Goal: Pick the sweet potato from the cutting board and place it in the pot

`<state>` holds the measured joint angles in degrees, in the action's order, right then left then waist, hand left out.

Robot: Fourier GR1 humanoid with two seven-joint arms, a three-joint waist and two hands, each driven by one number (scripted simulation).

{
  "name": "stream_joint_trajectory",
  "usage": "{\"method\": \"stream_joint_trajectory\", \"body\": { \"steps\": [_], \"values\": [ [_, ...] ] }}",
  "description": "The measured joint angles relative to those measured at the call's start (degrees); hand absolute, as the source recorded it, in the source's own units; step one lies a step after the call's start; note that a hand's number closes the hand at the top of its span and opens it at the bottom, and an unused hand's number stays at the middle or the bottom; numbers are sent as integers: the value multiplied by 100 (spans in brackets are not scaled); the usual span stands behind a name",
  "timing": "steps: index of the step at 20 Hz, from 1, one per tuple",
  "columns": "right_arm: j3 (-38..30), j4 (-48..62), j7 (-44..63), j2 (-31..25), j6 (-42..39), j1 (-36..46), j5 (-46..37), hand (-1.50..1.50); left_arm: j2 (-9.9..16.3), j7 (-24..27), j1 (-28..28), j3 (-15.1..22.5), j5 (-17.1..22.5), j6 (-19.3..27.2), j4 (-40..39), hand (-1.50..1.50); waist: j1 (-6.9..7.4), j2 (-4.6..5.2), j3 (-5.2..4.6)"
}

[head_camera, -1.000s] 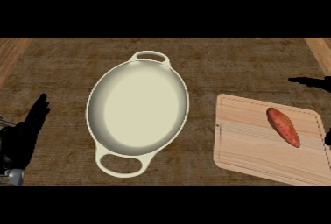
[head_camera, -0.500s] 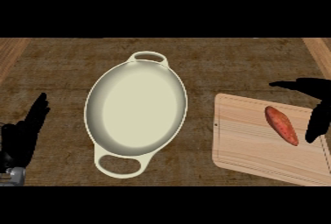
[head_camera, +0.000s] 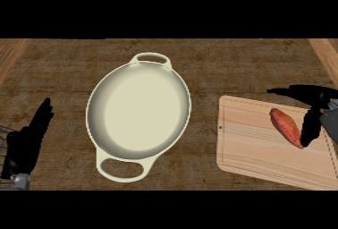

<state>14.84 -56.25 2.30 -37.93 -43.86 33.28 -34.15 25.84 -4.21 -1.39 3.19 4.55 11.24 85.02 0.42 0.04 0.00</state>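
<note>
So this is the reach-in part of the pick, nothing grabbed yet. The sweet potato (head_camera: 286, 127) is lying on the cutting board (head_camera: 254, 147), up in the board's far right part, tilted so its long axis runs from upper left down to lower right. The right hand (head_camera: 310, 109) comes in from the right edge and sits right at the potato: 1 dark digit stretches out leftward just past the potato's top end, and another hangs down along its right side, touching or nearly touching it, hard to call from this angle. So the fingers are spread apart and bracketing the potato rather than pinched on it, and I'd say the hand hasn't closed. The pot (head_camera: 138, 117), a cream oval thing with 2 loop handles, sits well apart to the left of the board on the wooden counter (head_camera: 231, 62), and nothing is in it. The left hand (head_camera: 30, 138) is just parked at the left edge, fingers straight and held together pointing up, resting. My guess for the next move: the right hand needs to settle a bit lower so thumb and fingers sit on opposite long sides of the potato, then curl shut on it, lift it off the board, and carry it left over the pot's rim before letting go. The potato being skinny and angled means the wrist probably has to line up across its width or it could roll out.
</note>
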Motion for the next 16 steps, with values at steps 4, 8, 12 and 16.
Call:
{"method": "stream_joint_trajectory", "body": {
  "steps": [4, 8, 12, 16],
  "values": [
    [-21, 370, -188, 159, 197, -5, -368, -150, -48, -190, -5, -89, -107, -71, 195, 0, 6, 1, 1],
    [-111, 463, -204, 305, 229, -11, -665, -150, -90, -338, -27, -260, -153, -232, 328, 0, 0, 0, 1],
    [-135, 823, -370, 481, 511, 2, -984, -150, -205, -352, -26, -318, -269, -296, 346, 0, 6, 3, 1],
    [-242, 1106, -482, 641, 611, 54, -1213, -150, -372, -257, -102, -372, -436, -334, 324, 0, 5, 3, 2]
  ]
}}
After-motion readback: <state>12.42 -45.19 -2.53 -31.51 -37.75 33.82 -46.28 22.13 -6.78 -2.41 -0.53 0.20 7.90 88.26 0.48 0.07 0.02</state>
